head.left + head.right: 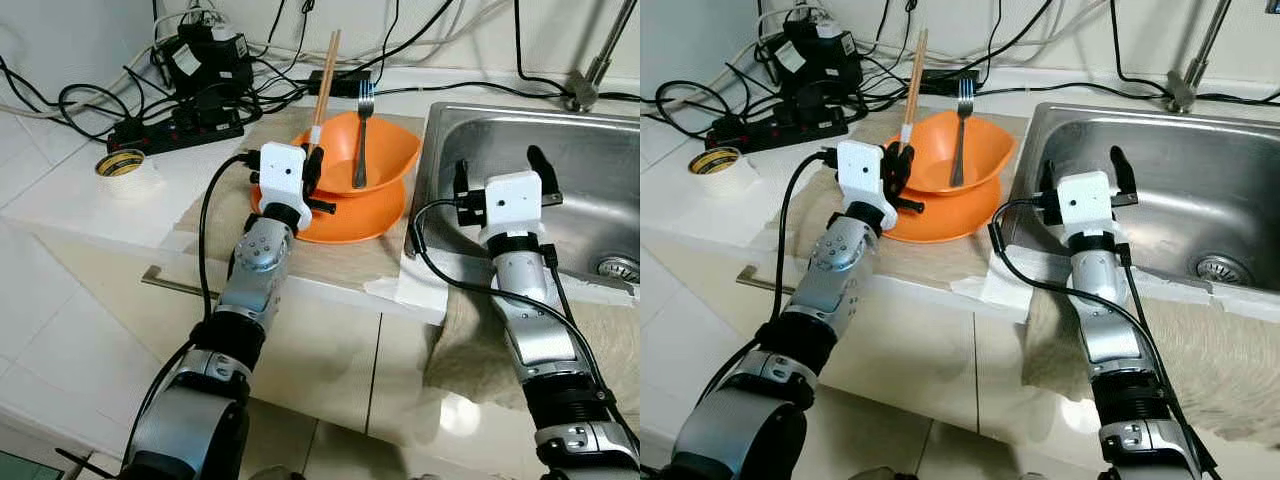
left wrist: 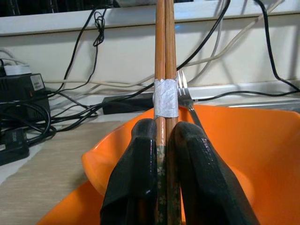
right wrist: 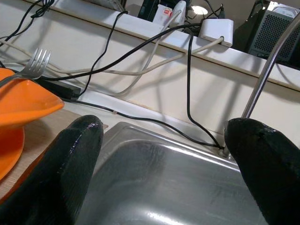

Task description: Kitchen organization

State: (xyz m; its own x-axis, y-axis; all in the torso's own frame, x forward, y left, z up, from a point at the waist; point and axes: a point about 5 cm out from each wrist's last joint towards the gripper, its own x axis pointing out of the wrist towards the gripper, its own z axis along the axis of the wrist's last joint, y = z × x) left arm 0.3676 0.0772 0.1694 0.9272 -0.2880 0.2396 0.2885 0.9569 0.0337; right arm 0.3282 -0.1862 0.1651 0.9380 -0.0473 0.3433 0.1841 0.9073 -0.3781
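Your left end effector (image 1: 312, 172) is clamped on the chopsticks (image 1: 326, 75) upright beside the orange bowl (image 1: 380, 150) near the desk's front edge, right end effector (image 1: 500, 172) open over the sink (image 1: 590, 150), so probably set them down next.

Sink (image 1: 590, 170) basin open; cables (image 1: 200, 105) crowd counter behind bowl (image 1: 385, 150).

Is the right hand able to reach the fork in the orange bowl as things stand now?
Probably yes. The right hand is open and holds nothing, hovering over the sink just beside the orange bowl. The fork leans on the bowl's far rim, with nothing between them.
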